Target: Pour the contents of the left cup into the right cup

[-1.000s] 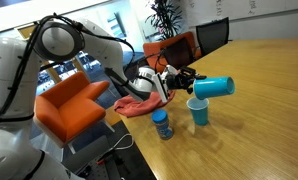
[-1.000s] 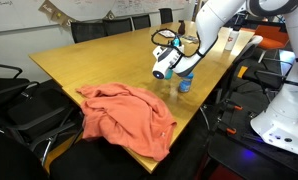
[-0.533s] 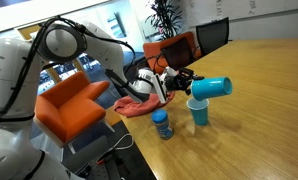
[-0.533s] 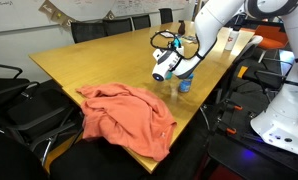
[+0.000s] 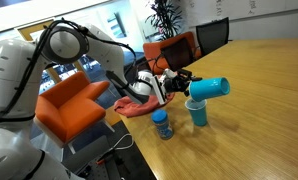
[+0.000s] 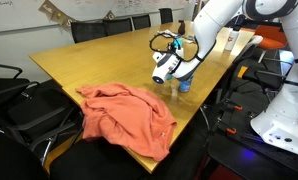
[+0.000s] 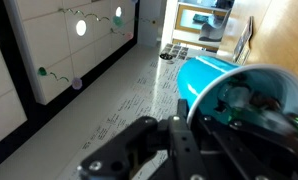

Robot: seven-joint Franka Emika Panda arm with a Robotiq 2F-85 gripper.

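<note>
My gripper point(image 5: 192, 86) is shut on the left cup point(image 5: 213, 88), a teal cup with a paler inside. It holds the cup tipped on its side, mouth pointing toward the arm. The right cup point(image 5: 198, 112), teal with a whitish rim and inside, stands upright on the wooden table directly under the tipped cup. In an exterior view the held cup point(image 6: 163, 69) shows its whitish end in my gripper point(image 6: 175, 60). In the wrist view the held cup point(image 7: 201, 80) fills the right side between the dark fingers point(image 7: 179, 140). Small contents of mixed colours are visible inside it.
A short blue bottle-like container point(image 5: 163, 124) stands near the table's edge beside the right cup. An orange-pink cloth point(image 6: 129, 116) lies on the table, also visible behind the gripper point(image 5: 137, 105). Orange chairs point(image 5: 73, 105) and black chairs surround the table point(image 6: 99, 62).
The held cup has shifted very slightly; otherwise nothing has visibly changed.
</note>
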